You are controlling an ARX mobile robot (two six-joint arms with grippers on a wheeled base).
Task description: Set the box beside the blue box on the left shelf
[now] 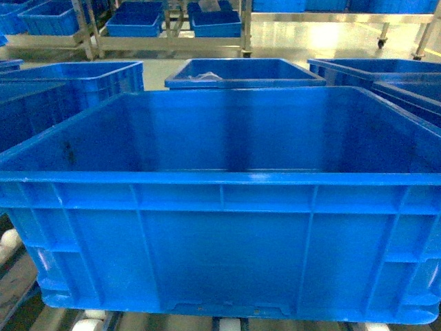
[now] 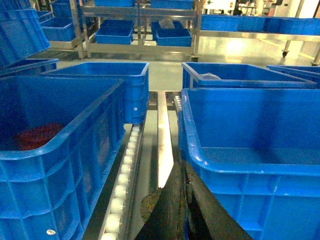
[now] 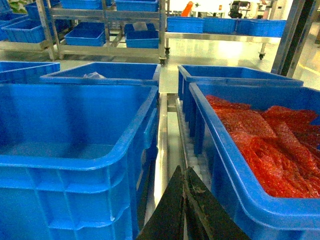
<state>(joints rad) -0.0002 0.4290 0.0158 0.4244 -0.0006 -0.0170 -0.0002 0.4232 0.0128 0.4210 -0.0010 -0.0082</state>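
Note:
The box [image 1: 220, 241], a large bright-blue crate with nothing in it, fills the head view and rests on the left shelf [image 1: 89, 318] of white rollers. My left gripper [image 2: 179, 165] is shut with nothing in it, its tip low in the gap beside the box [image 2: 250, 185]. Across that gap stands another blue box [image 2: 55, 165] holding something red. In the right wrist view my right gripper [image 3: 183, 170] is also shut and holds nothing, low beside the other wall of the box [image 3: 75, 165]. Neither gripper shows in the head view.
A crate [image 3: 235, 185] full of red bags [image 3: 270, 140] stands close on the right. More blue crates [image 1: 244, 72] sit behind on the rollers [image 2: 125, 170], split by a metal rail [image 2: 164, 145]. Steel racks [image 1: 172, 34] with small blue bins stand across the floor.

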